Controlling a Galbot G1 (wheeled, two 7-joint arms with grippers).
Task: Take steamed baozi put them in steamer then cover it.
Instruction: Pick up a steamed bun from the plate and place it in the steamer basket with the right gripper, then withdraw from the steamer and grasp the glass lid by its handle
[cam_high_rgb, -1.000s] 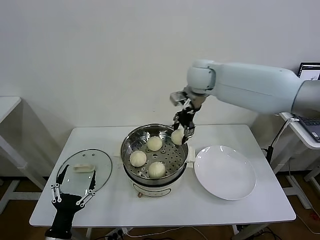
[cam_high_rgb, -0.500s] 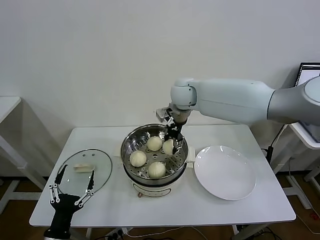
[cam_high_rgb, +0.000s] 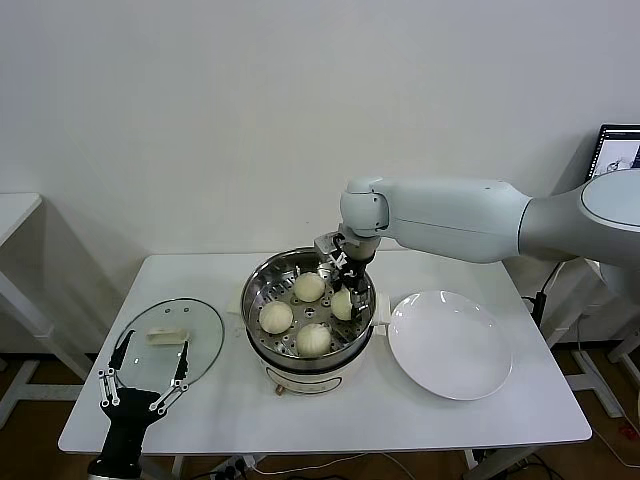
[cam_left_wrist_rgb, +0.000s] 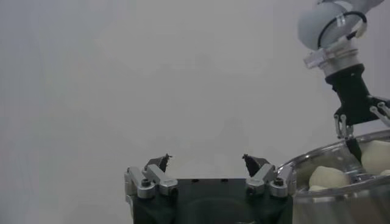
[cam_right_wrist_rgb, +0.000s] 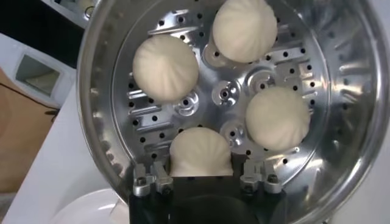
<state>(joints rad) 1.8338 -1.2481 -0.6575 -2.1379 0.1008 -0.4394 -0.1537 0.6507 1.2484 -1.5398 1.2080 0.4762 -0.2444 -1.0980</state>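
Fourth baozi going down onto the steamer tray — right gripper opening around it

The fourth steamed baozi (cam_right_wrist_rgb: 202, 152) sits between the right gripper's (cam_right_wrist_rgb: 202, 171) fingers, low in the steamer (cam_high_rgb: 262, 280) on the tray's right side; whether it touches the perforated tray I cannot tell. The other three buns (cam_right_wrist_rgb: 165, 66) lie spread round the tray, near but apart from it. The bun lies straight between the jaws, so release means opening, then lifting clear. A second ago this gripper held the bun above the rim — it has since come down inside. The glass cover (cam_high_rgb: 172, 340) rests flat on the table at the left, handle up, just ahead of the left gripper (cam_high_rgb: 145, 378), whose fingers stand spread and empty; that arm is the nearer for covering. The white plate (cam_high_rgb: 449, 345) on the right holds no bun.
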